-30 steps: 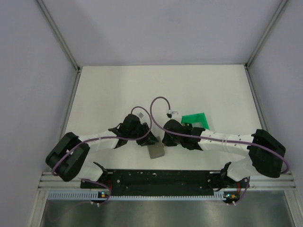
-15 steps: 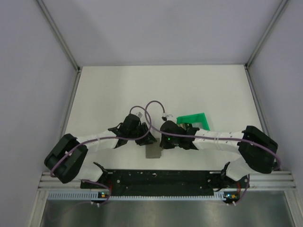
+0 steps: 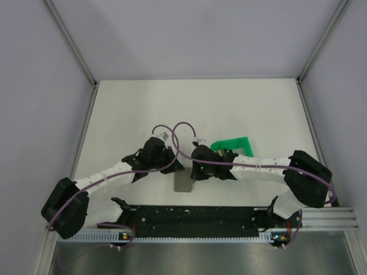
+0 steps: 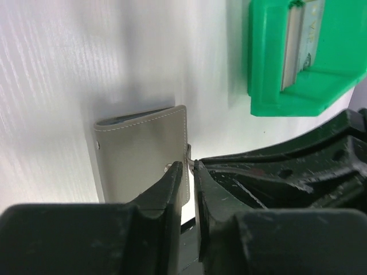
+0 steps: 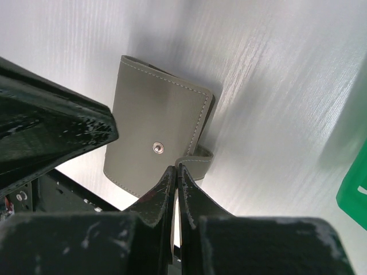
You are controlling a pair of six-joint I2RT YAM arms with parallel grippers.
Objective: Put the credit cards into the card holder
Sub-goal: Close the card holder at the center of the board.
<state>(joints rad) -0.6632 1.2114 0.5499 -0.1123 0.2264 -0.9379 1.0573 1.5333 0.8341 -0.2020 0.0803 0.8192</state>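
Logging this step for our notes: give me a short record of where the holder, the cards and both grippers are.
card holder: flat on the table, snap stud up
card: one visible, in the green tray
left gripper: jaws narrow, raised above the holder; grip unclear
right gripper: shut, tips at the holder's edge
cards in holder: none visible
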